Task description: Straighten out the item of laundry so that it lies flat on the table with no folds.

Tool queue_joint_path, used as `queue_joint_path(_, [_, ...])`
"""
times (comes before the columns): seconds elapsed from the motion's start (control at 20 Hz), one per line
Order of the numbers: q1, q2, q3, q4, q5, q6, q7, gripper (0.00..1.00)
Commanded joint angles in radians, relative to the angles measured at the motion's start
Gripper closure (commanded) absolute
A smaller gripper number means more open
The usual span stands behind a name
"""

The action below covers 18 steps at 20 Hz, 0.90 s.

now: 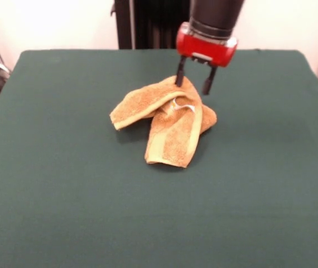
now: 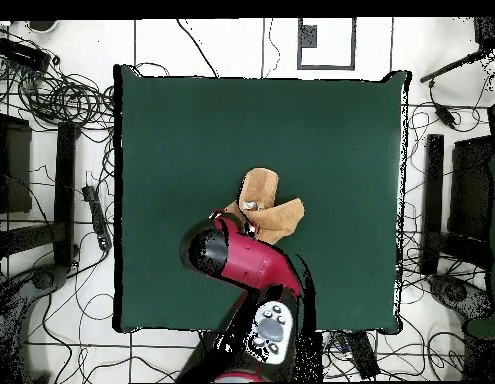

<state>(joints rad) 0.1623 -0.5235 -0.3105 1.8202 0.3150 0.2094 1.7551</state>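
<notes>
The orange-tan towel (image 1: 164,120) lies crumpled near the middle of the green table (image 1: 64,167). It is folded into two overlapping lobes, and a small white tag (image 1: 184,106) shows between them. My gripper (image 1: 193,82) hangs over the towel's far edge, open. One finger (image 1: 179,75) touches the towel's top fold and the other stands just past the cloth. In the overhead view the towel (image 2: 269,200) shows partly under my red arm (image 2: 241,260), which hides the gripper there. The table (image 2: 191,130) is far wider than the towel.
The black pedestal (image 1: 142,22) stands behind the table's far edge. In the overhead view, cables (image 2: 61,95) and black equipment (image 2: 461,200) lie on the floor around the table. My arm covers part of the table near the robot's base.
</notes>
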Motion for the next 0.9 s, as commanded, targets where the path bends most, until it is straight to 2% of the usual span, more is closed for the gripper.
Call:
queue_joint_path(0.05, [0.096,-0.002,0.042,0.095,0.108,0.035,0.353,0.00])
queue_joint_path(0.4, [0.088,-0.003,0.057,0.092,0.114,0.035,0.312,0.00])
queue_joint_path(0.6, [0.017,0.028,0.127,0.110,0.095,-0.051,0.287,0.00])
queue_joint_path(0.9, [-0.061,0.038,0.200,0.140,0.061,-0.112,0.261,0.00])
